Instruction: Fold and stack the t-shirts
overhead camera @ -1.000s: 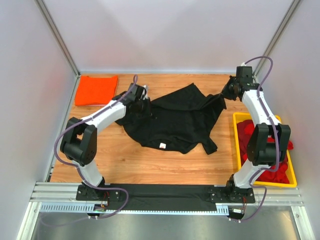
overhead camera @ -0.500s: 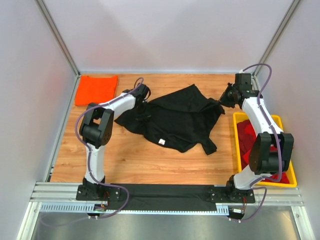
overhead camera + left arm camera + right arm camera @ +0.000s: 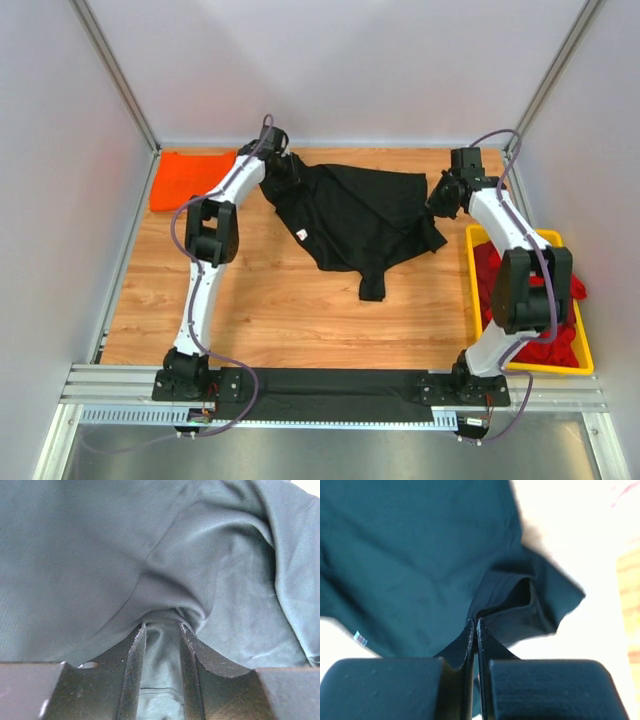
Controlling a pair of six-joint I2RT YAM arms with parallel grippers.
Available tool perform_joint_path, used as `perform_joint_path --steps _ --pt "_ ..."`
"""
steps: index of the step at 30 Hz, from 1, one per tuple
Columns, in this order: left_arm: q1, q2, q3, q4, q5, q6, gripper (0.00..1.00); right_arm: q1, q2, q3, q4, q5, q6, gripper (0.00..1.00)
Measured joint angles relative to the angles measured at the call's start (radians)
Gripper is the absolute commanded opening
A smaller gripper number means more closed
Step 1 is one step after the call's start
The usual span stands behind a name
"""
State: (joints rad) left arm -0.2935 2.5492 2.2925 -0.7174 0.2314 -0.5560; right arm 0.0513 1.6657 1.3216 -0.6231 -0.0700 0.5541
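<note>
The black t-shirt [image 3: 355, 215] lies mostly on the table between my two grippers toward the back, its lower end trailing toward the middle. My left gripper [image 3: 283, 172] is partly open around a bunched fold of the shirt's left end, seen between its fingers in the left wrist view [image 3: 161, 630]. My right gripper [image 3: 437, 197] is shut on the shirt's right edge; its jaws pinch the hem in the right wrist view [image 3: 475, 622]. The folded orange t-shirt [image 3: 190, 179] lies flat at the back left corner. Red t-shirts [image 3: 525, 285] are piled in the tray at the right.
The yellow plastic tray [image 3: 580, 355] stands along the table's right edge. White walls and metal frame posts close in the back and sides. A black strip runs along the near edge by the arm bases.
The left gripper has moved toward the back wall, pulling the black shirt with it. The shirt has shifted back. The left arm has reached much farther back.
</note>
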Motion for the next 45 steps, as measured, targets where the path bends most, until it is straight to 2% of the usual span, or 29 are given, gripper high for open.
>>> perform_joint_path --steps 3,6,11,15,19,26,33,36,37,39,40,41,42,45 --pt "0.032 -0.059 -0.098 0.055 0.050 0.024 0.42 -0.004 0.120 0.085 -0.010 0.044 -0.001 0.00" --pt "0.017 -0.209 -0.313 0.071 0.043 0.050 0.43 -0.007 0.216 0.144 -0.024 0.089 -0.002 0.02" --pt "-0.096 -0.552 -0.703 0.144 0.027 0.056 0.50 -0.017 0.315 0.254 -0.104 0.182 -0.003 0.02" --pt "-0.202 -0.715 -0.855 0.203 0.026 0.055 0.50 -0.035 0.359 0.375 -0.151 0.235 -0.011 0.01" --pt "-0.275 -0.720 -0.922 0.254 0.014 0.031 0.50 -0.045 0.352 0.401 -0.160 0.244 -0.018 0.01" --pt "-0.379 -0.624 -0.949 0.251 -0.048 -0.035 0.52 -0.045 0.320 0.320 -0.160 0.222 -0.024 0.01" --pt "-0.388 -0.560 -0.927 0.230 -0.086 -0.090 0.51 -0.045 0.310 0.299 -0.158 0.207 -0.029 0.01" --pt "-0.388 -0.538 -0.892 0.209 -0.112 -0.098 0.49 -0.045 0.308 0.299 -0.157 0.206 -0.030 0.01" --pt "-0.388 -0.534 -0.883 0.198 -0.117 -0.098 0.45 -0.045 0.307 0.299 -0.157 0.206 -0.030 0.01" --pt "-0.391 -0.523 -0.867 0.179 -0.135 -0.101 0.30 -0.045 0.307 0.299 -0.157 0.207 -0.031 0.00" --pt "-0.391 -0.520 -0.863 0.174 -0.142 -0.105 0.10 -0.045 0.306 0.299 -0.157 0.207 -0.031 0.00" --pt "-0.392 -0.518 -0.861 0.167 -0.151 -0.101 0.03 -0.045 0.306 0.298 -0.158 0.207 -0.031 0.00" --pt "-0.392 -0.516 -0.857 0.154 -0.163 -0.096 0.00 -0.045 0.304 0.299 -0.159 0.207 -0.031 0.00" --pt "-0.392 -0.514 -0.842 0.101 -0.213 -0.092 0.00 -0.045 0.290 0.298 -0.168 0.214 -0.031 0.00"
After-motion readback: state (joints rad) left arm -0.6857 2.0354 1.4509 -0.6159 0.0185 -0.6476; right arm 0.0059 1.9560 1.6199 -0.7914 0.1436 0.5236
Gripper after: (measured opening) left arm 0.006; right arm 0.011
